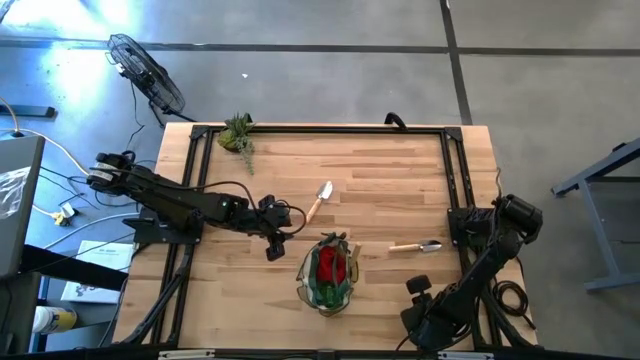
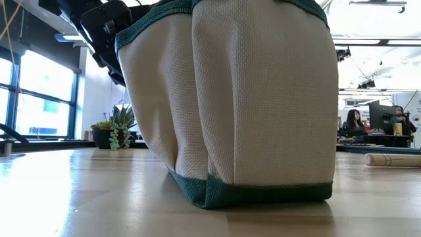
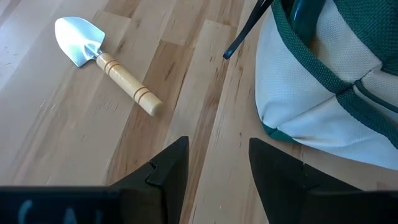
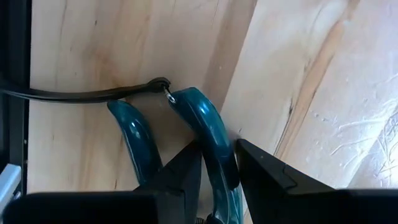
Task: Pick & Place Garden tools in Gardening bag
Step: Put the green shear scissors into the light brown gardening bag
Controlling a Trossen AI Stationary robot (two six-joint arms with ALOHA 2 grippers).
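The gardening bag (image 1: pixel 328 275), cream fabric with dark-green trim, stands near the table's front middle with the red glove (image 1: pixel 330 265) inside. It fills the low view (image 2: pixel 230 99). A wooden-handled trowel (image 1: pixel 320 200) lies behind it and also shows in the left wrist view (image 3: pixel 106 62). A second wooden-handled tool (image 1: pixel 415 246) lies to the bag's right. My left gripper (image 1: pixel 275 240) is open and empty just left of the bag (image 3: pixel 323 93). My right gripper (image 1: pixel 416 288) is at the front right, shut on teal-handled pruning shears (image 4: pixel 186 130). My right gripper pinches one teal handle of the shears (image 4: pixel 211 146) between its two fingers, which lie across it. The other handle (image 4: pixel 130 134) is free beside it. A dark cord (image 4: pixel 81 94) is hooked at the handle's end. I cannot tell whether the shears are clear of the table.
A leafy plant clump (image 1: pixel 238 135) sits at the far left corner and shows in the low view (image 2: pixel 118 131). A black frame rail (image 4: pixel 15 93) runs along the table edge by my right gripper. A fan (image 1: pixel 150 75) stands off the table. People sit in the room behind (image 2: pixel 355 122).
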